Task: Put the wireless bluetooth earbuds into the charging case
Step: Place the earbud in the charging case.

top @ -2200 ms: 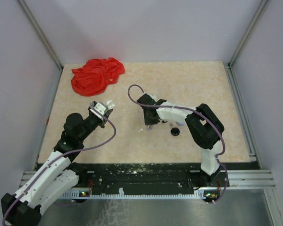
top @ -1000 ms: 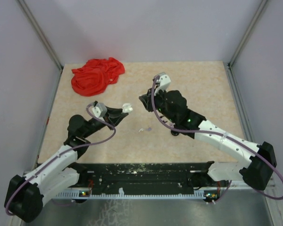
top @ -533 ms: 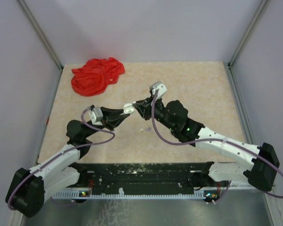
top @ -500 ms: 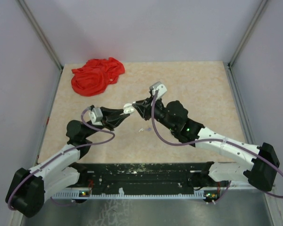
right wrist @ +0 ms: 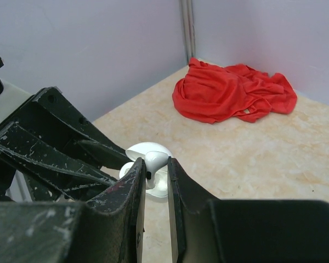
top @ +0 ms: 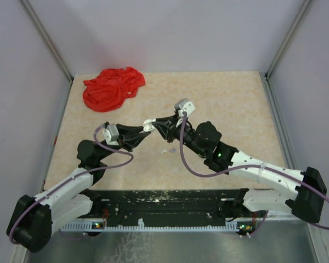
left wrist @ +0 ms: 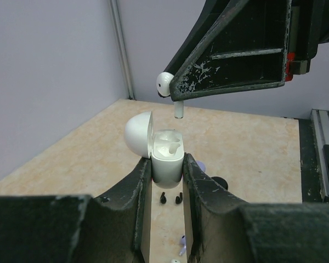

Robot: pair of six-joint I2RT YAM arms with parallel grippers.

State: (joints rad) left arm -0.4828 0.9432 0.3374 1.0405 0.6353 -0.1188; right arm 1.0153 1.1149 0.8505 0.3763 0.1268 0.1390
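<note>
My left gripper is shut on a white charging case, held upright above the table with its lid open to the left. My right gripper is shut on a white earbud. It hangs just above the open case, stem pointing down, apart from the sockets. In the top view the two grippers meet tip to tip at the case. Two black earbuds and a lavender earbud lie on the table below.
A red cloth lies bunched at the back left. A black round case and a lavender one sit on the table beyond the held case. Small loose pieces lie near the middle. Walls close in the table on three sides.
The right arm swung left and brought the earbud over the case in the left gripper. The left gripper reached slightly right to meet it. Both grips stayed shut.
</note>
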